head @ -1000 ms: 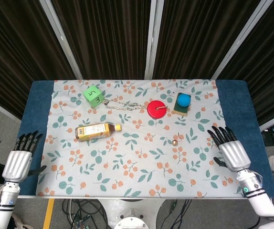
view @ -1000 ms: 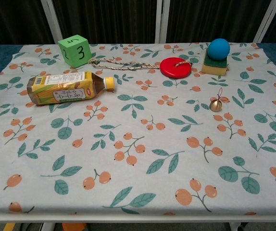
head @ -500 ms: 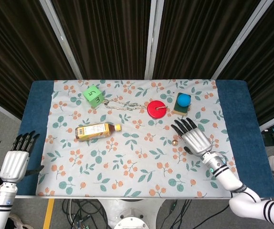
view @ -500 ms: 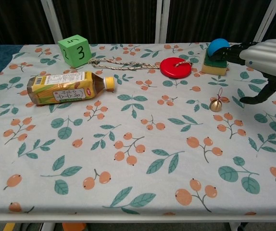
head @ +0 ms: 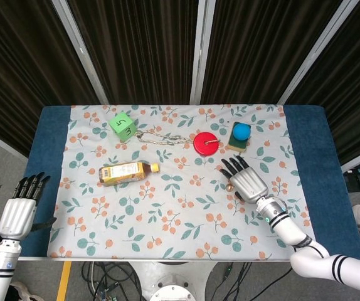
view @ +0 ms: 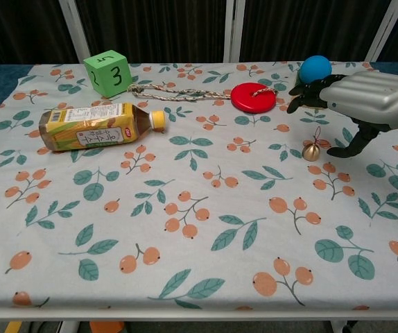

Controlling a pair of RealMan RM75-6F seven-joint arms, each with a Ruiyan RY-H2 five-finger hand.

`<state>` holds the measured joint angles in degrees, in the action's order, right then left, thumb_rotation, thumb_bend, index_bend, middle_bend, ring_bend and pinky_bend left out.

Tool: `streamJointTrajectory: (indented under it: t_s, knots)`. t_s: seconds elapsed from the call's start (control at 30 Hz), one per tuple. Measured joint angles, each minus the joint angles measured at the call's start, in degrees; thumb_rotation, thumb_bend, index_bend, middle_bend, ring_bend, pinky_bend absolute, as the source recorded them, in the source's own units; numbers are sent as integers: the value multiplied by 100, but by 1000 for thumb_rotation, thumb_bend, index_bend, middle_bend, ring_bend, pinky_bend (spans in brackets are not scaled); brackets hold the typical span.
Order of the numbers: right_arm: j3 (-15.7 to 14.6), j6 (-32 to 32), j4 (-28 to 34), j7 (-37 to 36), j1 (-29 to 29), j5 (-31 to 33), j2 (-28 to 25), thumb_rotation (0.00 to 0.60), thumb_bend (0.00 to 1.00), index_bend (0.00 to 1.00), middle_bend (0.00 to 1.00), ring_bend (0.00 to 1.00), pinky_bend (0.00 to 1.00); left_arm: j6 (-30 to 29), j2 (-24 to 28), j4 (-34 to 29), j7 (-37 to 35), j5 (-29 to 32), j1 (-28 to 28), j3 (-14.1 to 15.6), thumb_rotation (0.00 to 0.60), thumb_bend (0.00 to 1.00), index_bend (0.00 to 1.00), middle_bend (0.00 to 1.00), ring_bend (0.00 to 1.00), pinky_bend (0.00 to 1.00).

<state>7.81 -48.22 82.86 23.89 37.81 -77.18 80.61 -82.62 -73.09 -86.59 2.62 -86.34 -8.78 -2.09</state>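
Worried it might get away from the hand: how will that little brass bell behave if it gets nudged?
The bell is small and round, so it would probably roll away. Its thin red loop looks floppy, a poor handle. The right hand hovers open above it, not touching.

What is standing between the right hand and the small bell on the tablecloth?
Nothing visible. The right hand hovers open just above and behind the small bell, with only bare tablecloth around the bell. The blue ball lies beyond the hand, and the red disc lies off to the side.
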Motion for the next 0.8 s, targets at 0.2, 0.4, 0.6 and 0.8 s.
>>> streamJointTrajectory:
  t_s: [0.2,0.4,0.6,0.8]
  knots:
    - [-64,23,-86,9,96,28,53,600,212,257,0,0,0,18,-13,23,-22,6,-12,-4,600,0,0,0,0,7]
    - [-90,22,-171,-26,170,65,84,600,239,312,0,0,0,44,-4,39,-48,9,-17,8,600,0,0,0,0,7]
    - [-122,33,-221,-43,245,111,113,600,245,352,0,0,0,51,2,33,-43,23,-18,7,600,0,0,0,0,7]
    - [-168,18,-275,-14,287,154,160,600,249,388,0,0,0,68,-8,16,3,90,-6,-5,600,0,0,0,0,7]
